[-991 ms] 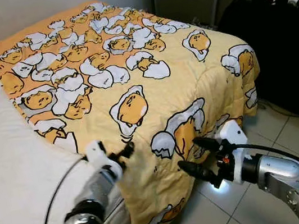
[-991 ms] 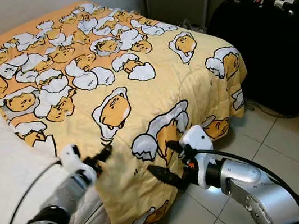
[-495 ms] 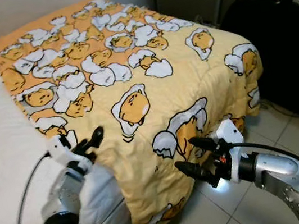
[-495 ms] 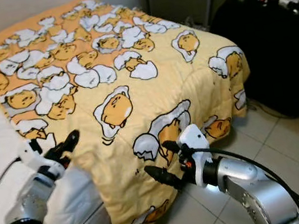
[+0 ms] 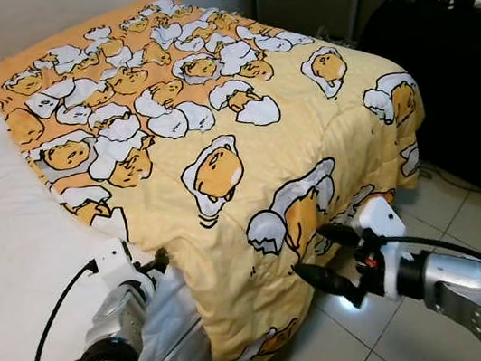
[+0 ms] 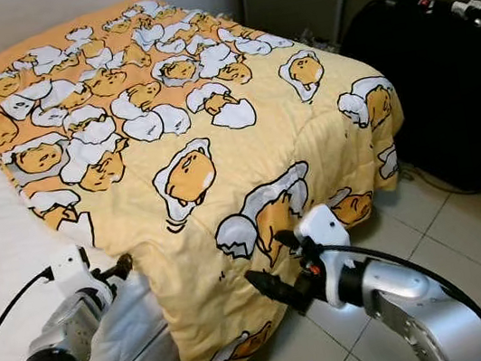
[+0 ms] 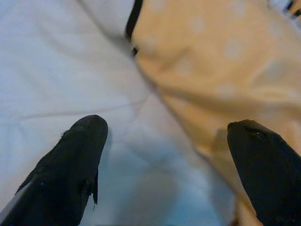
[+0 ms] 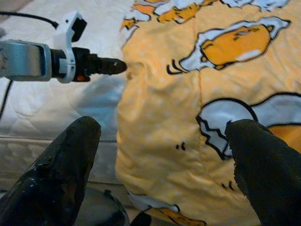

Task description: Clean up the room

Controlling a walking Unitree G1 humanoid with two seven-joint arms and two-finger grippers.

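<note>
The yellow quilted blanket with egg-character print (image 5: 216,139) covers the white mattress (image 5: 13,244) and hangs over its foot edge, where the left gripper (image 5: 158,265) and right gripper (image 5: 322,259) wait spread, grasping nothing.

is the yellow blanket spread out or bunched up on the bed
Spread out. The yellow blanket lies flat over the bed's right half, hanging over the foot; bare white mattress shows on the left.
</note>
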